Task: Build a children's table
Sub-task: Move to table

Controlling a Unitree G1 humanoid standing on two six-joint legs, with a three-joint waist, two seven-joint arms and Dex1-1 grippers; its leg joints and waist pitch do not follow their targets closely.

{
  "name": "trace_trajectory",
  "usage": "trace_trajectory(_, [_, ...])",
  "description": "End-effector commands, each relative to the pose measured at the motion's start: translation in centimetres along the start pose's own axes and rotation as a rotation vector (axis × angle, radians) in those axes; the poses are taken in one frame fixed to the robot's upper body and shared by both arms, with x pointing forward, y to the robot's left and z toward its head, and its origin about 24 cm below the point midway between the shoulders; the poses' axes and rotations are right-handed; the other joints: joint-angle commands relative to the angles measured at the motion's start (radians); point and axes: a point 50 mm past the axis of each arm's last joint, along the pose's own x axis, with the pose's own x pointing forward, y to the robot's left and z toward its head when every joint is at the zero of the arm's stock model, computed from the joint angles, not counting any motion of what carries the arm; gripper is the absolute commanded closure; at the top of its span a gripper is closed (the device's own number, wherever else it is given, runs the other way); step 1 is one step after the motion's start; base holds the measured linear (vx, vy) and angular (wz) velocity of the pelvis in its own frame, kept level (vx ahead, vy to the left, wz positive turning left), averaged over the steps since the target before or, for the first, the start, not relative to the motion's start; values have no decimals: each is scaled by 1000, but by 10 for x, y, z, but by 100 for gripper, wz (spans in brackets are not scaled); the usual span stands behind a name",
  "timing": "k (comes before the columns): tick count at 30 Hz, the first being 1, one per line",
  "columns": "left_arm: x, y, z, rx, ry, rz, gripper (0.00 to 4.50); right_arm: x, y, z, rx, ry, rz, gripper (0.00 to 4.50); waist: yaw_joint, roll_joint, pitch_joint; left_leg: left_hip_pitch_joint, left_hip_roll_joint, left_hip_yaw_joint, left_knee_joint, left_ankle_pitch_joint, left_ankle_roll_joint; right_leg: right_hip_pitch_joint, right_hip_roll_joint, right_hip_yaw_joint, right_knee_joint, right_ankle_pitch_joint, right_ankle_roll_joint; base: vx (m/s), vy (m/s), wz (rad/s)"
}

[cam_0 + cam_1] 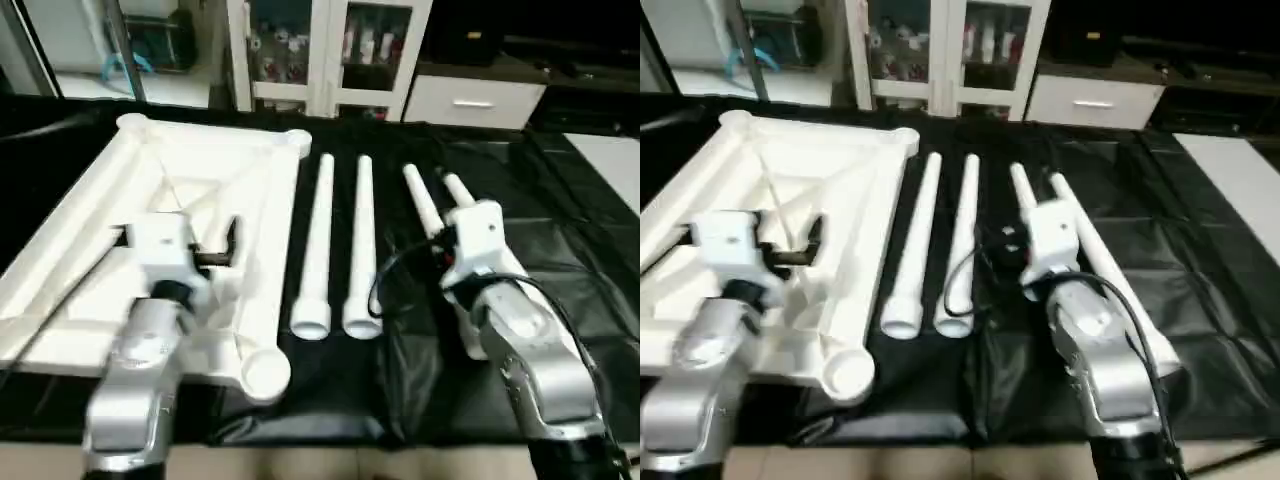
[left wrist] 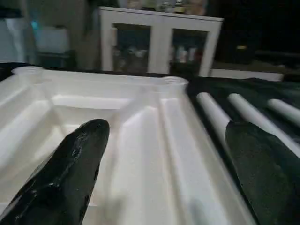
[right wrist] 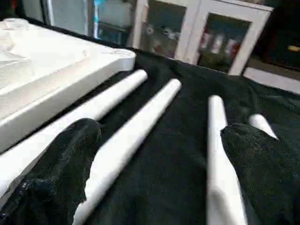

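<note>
Left eye view: your tabletop [image 1: 200,200] lay upside down across the left half of the frame, ribbed underside up, on the black-covered work table [image 1: 560,260]. Its round corner socket [image 1: 265,372] sat empty at lower centre. Four white legs lay loose just right of it: two side by side at centre [image 1: 318,250] [image 1: 361,250], two more [image 1: 421,205] [image 1: 458,190] partly behind your right arm. Your left gripper [image 1: 225,245] hung over the tabletop, left of centre, claw wide and empty. No leg was fitted, so by my read the build was barely begun: all four legs left to seat.

Right eye view: same layout. Far corner sockets [image 1: 905,135] [image 1: 735,120] at upper left also looked empty. The right forearm [image 1: 1100,350] ran up from lower right, over the two right-hand legs.

Left wrist view: two black fingers [image 2: 70,164] stood far apart with only the ribbed underside between them, nothing held. Legs showed at right of frame.

Right wrist view: right gripper [image 3: 154,154] was wide too, black fingers [image 3: 61,164] at each lower corner, straddling legs on the black cover but, as far as I could tell, touching none.
</note>
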Motion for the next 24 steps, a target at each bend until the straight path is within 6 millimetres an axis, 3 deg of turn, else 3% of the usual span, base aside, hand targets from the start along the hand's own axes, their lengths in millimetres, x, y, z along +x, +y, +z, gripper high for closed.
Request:
trace_trajectory(1, [0,1,3,4,-17,-2,5,0,-2,3,0,-5,-7,0,2,6,-34,-27,31,14,-78,172,128,74,-55,32,-87,-137,-177,-116,-1,0])
trace_trajectory(2, [1,1,3,5,-18,-3,5,0,-2,2,2,-4,-9,0,9,0,-31,-31,21,23,-67,122,174,82,-77,55,-116,-252,-213,-105,9,5])
trace_trajectory(3, [1,1,3,9,-19,-7,5,-1,-3,1,4,-2,-16,0,25,-2,-31,-37,22,24,-40,89,204,97,-125,94,-150,-363,-256,-152,31,11])
trace_trajectory(4, [0,1,3,11,-20,-10,5,-1,-3,1,5,0,-19,0,35,-7,-32,-44,23,21,-13,70,211,107,-159,124,-172,-410,-274,-95,29,10])
trace_trajectory(5, [1,1,3,13,-19,-12,5,-1,-3,0,8,1,-25,0,57,11,-28,-53,49,-3,23,32,182,111,-222,162,-201,-460,-317,-100,81,15])
trace_trajectory(6, [1,1,3,15,-19,-15,5,-2,-4,0,10,2,-31,0,56,8,-24,-56,54,-8,30,13,165,108,-227,166,-210,-476,-325,-102,146,16])
trace_trajectory(7, [1,1,4,16,-19,-16,5,-3,-4,0,12,2,-37,0,61,19,-20,-52,67,-16,9,-1,152,99,-204,147,-204,-462,-332,-102,146,16])
trace_trajectory(8, [2,0,4,18,-19,-18,5,-3,-4,-1,14,3,-42,0,40,36,-17,-23,63,4,-73,-14,199,66,-102,69,-163,-392,-300,-97,186,15])
trace_trajectory(9, [2,0,4,20,-19,-20,5,-3,-4,-1,15,2,-44,0,19,48,-21,1,52,15,-109,-25,250,38,-34,14,-119,-343,-267,-74,224,21])
trace_trajectory(10, [3,0,4,20,-19,-20,5,-3,-4,-1,15,2,-45,0,-12,79,-23,25,48,17,-167,-35,342,-16,47,-83,6,-228,-181,-74,224,21])
trace_trajectory(11, [3,0,4,21,-19,-21,5,-3,-4,-1,16,2,-46,0,-22,66,-27,21,72,7,-180,-16,411,-23,39,-116,71,-139,-103,-60,207,20])
trace_trajectory(12, [3,0,4,22,-19,-23,5,-3,-4,-1,17,1,-48,0,-15,77,-23,18,80,4,-181,12,438,-32,25,-124,79,-127,-77,-35,83,6])
trace_trajectory(13, [4,0,4,23,-19,-24,5,-3,-4,-1,18,0,-49,0,-20,62,-18,16,85,10,-176,41,458,-33,4,-130,66,-101,-44,-67,164,9])
trace_trajectory(14, [4,0,4,23,-19,-25,5,-4,-4,-1,20,-2,-54,0,-17,55,-23,18,80,11,-173,34,437,-22,-9,-124,52,-91,-39,-66,156,-5])
trace_trajectory(15, [5,-1,4,25,-20,-28,5,-4,-5,-1,23,-4,-59,0,0,12,-41,-11,56,35,-132,-39,304,29,-116,-41,-40,-114,-22,-66,156,-5])
trace_trajectory(16, [5,-1,4,27,-20,-26,5,-4,-5,-1,23,-4,-61,0,63,-6,-53,-89,15,-2,115,-89,154,77,-349,149,-174,-342,-58,-67,149,1])
trace_trajectory(17, [6,-1,4,28,-20,-24,5,-4,-5,-1,23,-5,-63,0,49,-5,-58,-130,12,-46,146,-61,88,99,-340,157,-157,-321,-100,-51,172,-7])
trace_trajectory(18, [7,0,5,39,-23,-14,5,-4,-6,0,24,-6,-68,0,43,7,-41,-140,26,-65,141,-34,-14,107,-284,84,-147,-270,-217,-51,172,-7])
trace_trajectory(19, [7,0,5,39,-23,-14,5,-4,-6,0,24,-6,-68,0,41,11,-28,-99,31,-47,69,10,-38,81,-186,3,-143,-223,-311,-53,201,-21])
trace_trajectory(20, [8,-1,7,80,-32,-12,5,-4,-6,0,24,-6,-71,0,29,53,-31,-69,48,-34,-65,83,-30,60,-60,-67,-100,-237,-285,-66,234,1])
trace_trajectory(21, [8,-1,7,90,-32,-13,5,-4,-7,0,24,-6,-72,0,-3,46,-14,-92,64,-30,-110,14,14,36,23,-81,-70,-256,-218,-91,320,28])
trace_trajectory(22, [9,-2,7,98,-32,-13,5,-4,-7,0,24,-6,-75,0,1,99,-66,-16,144,-74,-108,-7,-93,14,9,-56,-19,-53,-152,-55,217,32])
trace_trajectory(23, [9,-3,7,96,-30,-13,5,-4,-7,-1,23,-6,-76,0,-19,111,-48,-35,184,-103,-148,-1,-193,16,19,-60,15,17,-122,-57,185,29])
trace_trajectory(24, [9,-3,7,96,-30,-13,5,-4,-7,-1,23,-6,-76,0,-19,116,-47,-32,212,-120,-162,13,-203,3,17,-67,36,-13,-99,-56,155,11])
